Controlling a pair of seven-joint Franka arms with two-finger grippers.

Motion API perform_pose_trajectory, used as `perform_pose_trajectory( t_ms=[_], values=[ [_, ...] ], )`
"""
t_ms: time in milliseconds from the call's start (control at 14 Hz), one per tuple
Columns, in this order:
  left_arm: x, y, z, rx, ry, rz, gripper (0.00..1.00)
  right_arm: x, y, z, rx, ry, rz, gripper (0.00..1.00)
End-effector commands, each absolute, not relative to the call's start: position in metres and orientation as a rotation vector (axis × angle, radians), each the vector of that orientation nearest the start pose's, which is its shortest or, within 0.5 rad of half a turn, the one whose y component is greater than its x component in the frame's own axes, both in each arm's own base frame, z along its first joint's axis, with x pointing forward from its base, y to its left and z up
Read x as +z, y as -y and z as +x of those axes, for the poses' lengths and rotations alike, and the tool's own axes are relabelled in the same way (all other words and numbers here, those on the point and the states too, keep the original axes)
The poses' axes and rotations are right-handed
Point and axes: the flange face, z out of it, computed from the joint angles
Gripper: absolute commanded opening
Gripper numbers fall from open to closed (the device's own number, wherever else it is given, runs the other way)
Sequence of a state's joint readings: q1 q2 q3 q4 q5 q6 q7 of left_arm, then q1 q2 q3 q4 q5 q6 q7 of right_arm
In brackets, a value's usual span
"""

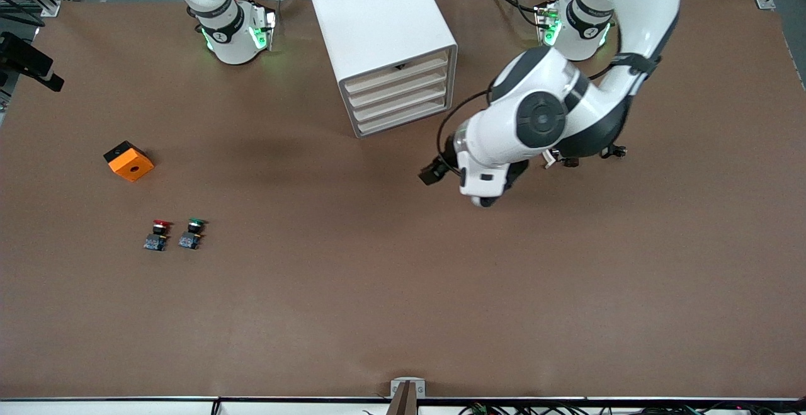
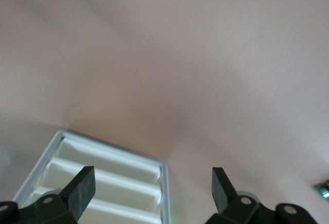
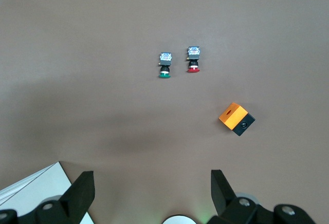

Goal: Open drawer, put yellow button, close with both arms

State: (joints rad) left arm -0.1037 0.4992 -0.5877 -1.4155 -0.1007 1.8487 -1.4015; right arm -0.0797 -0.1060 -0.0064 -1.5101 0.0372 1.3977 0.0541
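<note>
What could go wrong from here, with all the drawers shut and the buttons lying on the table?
The four drawers sit close together, so the open left claw, in front of them, may catch a lower one. Only a red button and a green button show, side by side; the open right claw might take either.

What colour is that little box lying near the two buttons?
The box is orange with a black underside, best seen in the right wrist view.

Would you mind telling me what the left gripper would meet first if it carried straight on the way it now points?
Probably bare table just beside the cabinet. The left gripper, open, points down at brown tabletop, with the cabinet's drawer fronts at the edge of its view. Depth is unclear, so it might clip the cabinet's corner.
</note>
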Motion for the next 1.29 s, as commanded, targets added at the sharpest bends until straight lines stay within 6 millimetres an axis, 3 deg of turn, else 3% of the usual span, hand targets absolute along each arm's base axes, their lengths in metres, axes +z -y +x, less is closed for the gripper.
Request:
perform_pose_trajectory(
  t_ms=[0, 286, 357, 500, 714, 786, 1071, 1214],
  values=[
    [0.497, 0.362, 0.566, 0.370, 1.314, -3.039, 1.00, 0.701, 0.033, 0.491, -0.017, -0.209, -3.105, 1.00],
    [0.525, 0.313, 0.567, 0.283, 1.164, -3.022, 1.00, 0.702, 0.032, 0.490, -0.017, -0.203, -3.103, 1.00],
    [0.531, 0.293, 0.568, 0.304, 1.100, -3.019, 1.00, 0.702, 0.029, 0.490, -0.012, -0.191, -3.104, 1.00],
    [0.549, 0.277, 0.559, 0.305, 0.910, -3.059, 1.00, 0.704, 0.026, 0.488, -0.017, -0.182, -3.104, 1.00],
    [0.579, 0.228, 0.546, 0.334, 0.642, -3.080, 1.00, 0.699, 0.062, 0.487, -0.008, -0.258, -3.076, 1.00],
    [0.589, 0.207, 0.545, 0.336, 0.615, -3.098, 1.00, 0.698, 0.064, 0.487, -0.004, -0.267, -3.071, 1.00],
    [0.619, 0.139, 0.512, 0.372, 0.394, -3.114, 1.00, 0.697, 0.059, 0.488, 0.002, -0.271, -3.070, 1.00],
    [0.615, 0.110, 0.489, 0.387, 0.307, -3.117, 1.00, 0.696, 0.072, 0.486, 0.007, -0.299, -3.067, 1.00]
  ],
)
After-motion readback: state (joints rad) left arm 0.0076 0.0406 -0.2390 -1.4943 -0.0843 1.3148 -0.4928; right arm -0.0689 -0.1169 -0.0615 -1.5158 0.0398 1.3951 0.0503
